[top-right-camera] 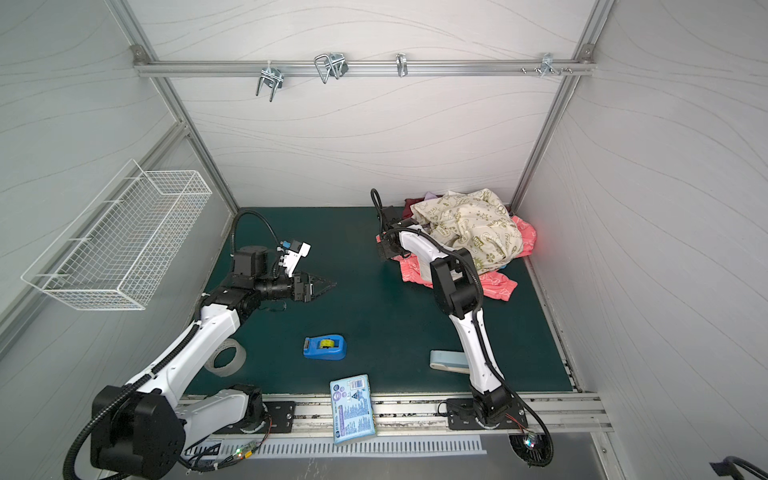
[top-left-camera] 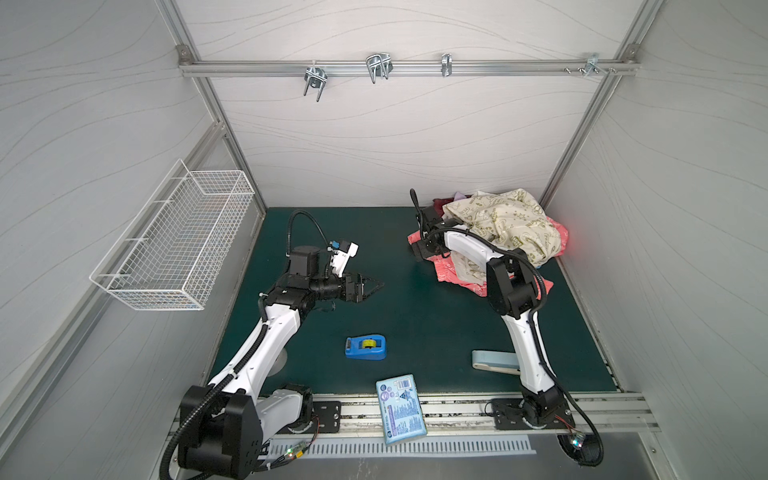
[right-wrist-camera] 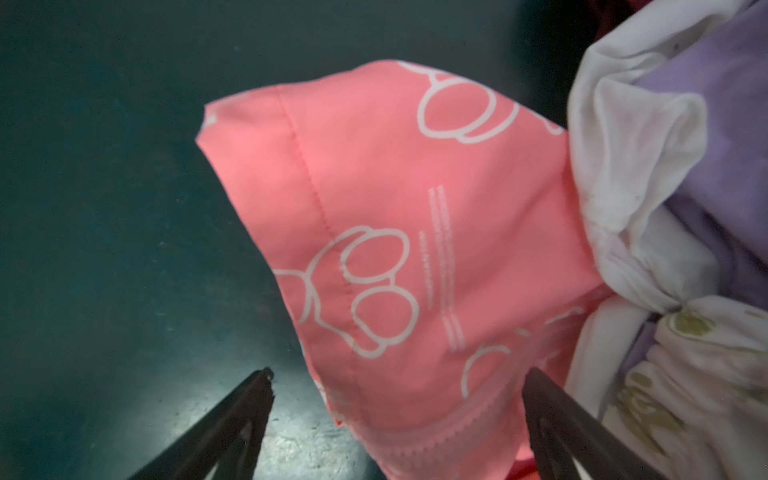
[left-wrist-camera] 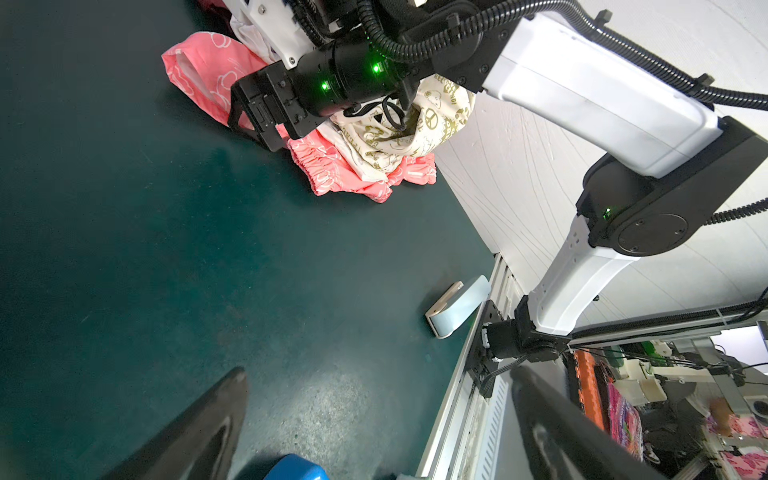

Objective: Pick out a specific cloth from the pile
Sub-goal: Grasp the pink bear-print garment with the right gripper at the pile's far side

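mat (top-left-camera: 415, 324) dark green, walls (top-left-camera: 374, 145) grey; left pincer (top-left-camera: 380, 285) and right pincer (right-wrist-camera: 397, 374) both apart.

Enclosure: grey-white wave-patterned walls (top-left-camera: 395, 137), aluminium frame (top-left-camera: 581, 137); dark green mat (top-left-camera: 415, 324) floor; back rail (top-left-camera: 498, 66) with metal hooks (top-left-camera: 379, 66); white wire basket (top-left-camera: 174, 249) on side wall.

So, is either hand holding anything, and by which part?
Nothing: the right hand is open astride the edge of the pink cloth; the left hand is open.
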Robot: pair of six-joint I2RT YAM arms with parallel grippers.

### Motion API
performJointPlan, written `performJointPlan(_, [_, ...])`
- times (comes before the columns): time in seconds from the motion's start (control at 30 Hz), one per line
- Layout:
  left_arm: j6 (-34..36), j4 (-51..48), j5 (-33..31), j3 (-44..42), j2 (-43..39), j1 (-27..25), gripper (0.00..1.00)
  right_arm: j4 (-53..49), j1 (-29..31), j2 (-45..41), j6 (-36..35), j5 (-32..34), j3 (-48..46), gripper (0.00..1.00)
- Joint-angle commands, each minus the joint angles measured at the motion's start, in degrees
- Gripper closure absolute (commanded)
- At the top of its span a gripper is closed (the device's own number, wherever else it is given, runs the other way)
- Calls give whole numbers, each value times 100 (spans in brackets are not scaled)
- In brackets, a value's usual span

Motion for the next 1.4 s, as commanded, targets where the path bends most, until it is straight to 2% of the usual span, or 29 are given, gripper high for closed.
performJointPlan(0.0, [123,13,52,165,-63,-26,1,-227,-85,199,9,-33,66,5])
performJointPlan(0.23, [138,16,54,157,-75,-32,1,-221,-187,316,-32,-88,19,1])
performJointPlan(0.33, [134,14,52,148,-72,-32,1,-265,-272,351,4,-265,18,6])
performJointPlan(0.57, [136,20,43,139,-127,-54,1,-251,-336,234,61,-402,-90,49])
performJointPlan(0.67, [145,15,27,137,-157,-66,1,-267,-336,151,65,-399,-124,70])
performJointPlan(0.77, [141,20,21,139,-194,-76,1,-320,-328,-76,97,-280,-217,96])
performJointPlan(0.8, [156,12,20,139,-208,-80,1,-305,-325,-208,93,-235,-287,100])
performJointPlan(1.1, [160,93,-66,32,-491,-214,1,-257,-229,-1666,66,288,-708,100])
performJointPlan(1.37, [213,89,-145,25,-621,-330,1,-469,-161,-2346,-280,762,-418,100])
